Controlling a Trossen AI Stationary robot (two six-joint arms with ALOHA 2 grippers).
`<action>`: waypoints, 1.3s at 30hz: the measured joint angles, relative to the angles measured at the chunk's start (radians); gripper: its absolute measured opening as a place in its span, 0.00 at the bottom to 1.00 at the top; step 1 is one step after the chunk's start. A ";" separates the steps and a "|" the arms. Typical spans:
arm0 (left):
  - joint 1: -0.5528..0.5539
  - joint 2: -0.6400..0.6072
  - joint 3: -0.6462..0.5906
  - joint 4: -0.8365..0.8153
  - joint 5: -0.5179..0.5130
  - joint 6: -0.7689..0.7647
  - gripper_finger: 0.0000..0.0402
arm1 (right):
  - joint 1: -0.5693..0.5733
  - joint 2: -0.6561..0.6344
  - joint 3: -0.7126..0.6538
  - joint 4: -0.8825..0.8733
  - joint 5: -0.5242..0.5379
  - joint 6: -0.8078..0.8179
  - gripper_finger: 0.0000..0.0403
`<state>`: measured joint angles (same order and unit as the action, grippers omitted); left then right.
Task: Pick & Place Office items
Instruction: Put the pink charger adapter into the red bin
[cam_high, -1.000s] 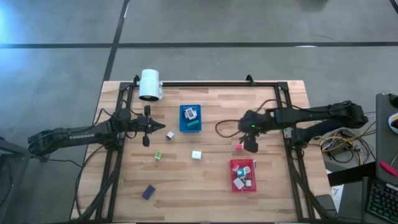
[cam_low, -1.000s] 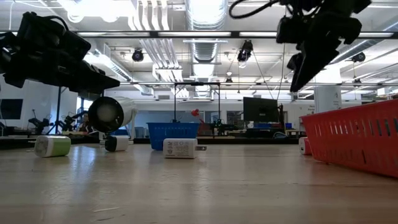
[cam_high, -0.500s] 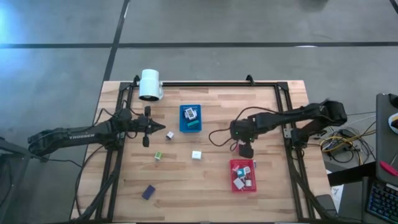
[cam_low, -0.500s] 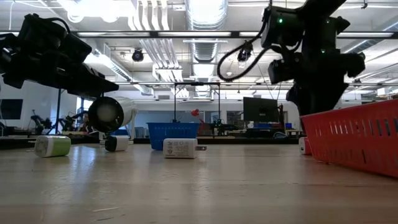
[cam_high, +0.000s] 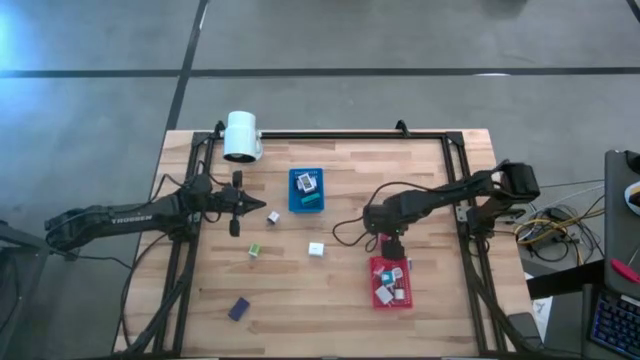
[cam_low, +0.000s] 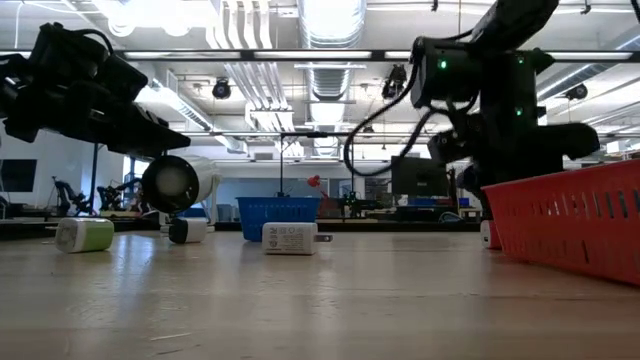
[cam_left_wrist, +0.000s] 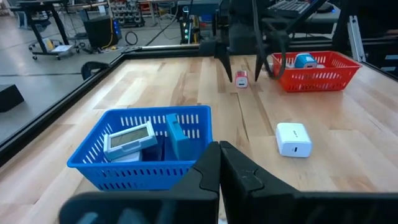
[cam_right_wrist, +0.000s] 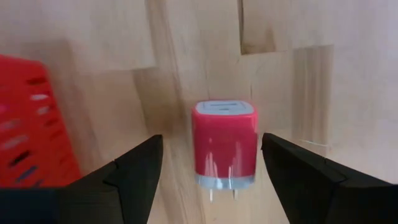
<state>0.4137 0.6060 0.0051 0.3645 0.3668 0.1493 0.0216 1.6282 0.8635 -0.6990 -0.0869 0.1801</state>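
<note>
My right claw (cam_high: 389, 237) has dropped beside the red tray (cam_high: 392, 297), fingers spreading. High: one blue tray (cam_high: 306, 203). Left wrist: left claw (cam_left_wrist: 219, 163) together. Right wrist: fingers apart around one pink-red charger (cam_right_wrist: 224, 144) on the tabletop (cam_right_wrist: 199, 37).

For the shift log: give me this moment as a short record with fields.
right end effector: open, fingers either side of the red charger, not touching it
red charger: on the wood beside the red tray
left end effector: shut, empty, above the table near the blue tray
blue tray: holds a few items
red tray: holds several items
loose on table: white charger, green-and-white block, purple block
</note>
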 joint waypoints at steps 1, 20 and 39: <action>0.000 0.000 0.000 0.000 0.000 0.000 0.01 | 0.000 0.015 0.000 0.001 0.000 -0.001 0.67; 0.000 0.002 0.000 0.000 0.000 0.001 0.01 | 0.000 -0.007 -0.003 0.060 0.037 -0.027 0.64; 0.000 0.012 0.000 -0.003 0.001 0.003 0.01 | 0.001 -0.006 -0.010 0.062 0.028 -0.106 0.30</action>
<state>0.4138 0.6178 0.0051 0.3614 0.3676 0.1528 0.0223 1.6224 0.8536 -0.6368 -0.0592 0.0746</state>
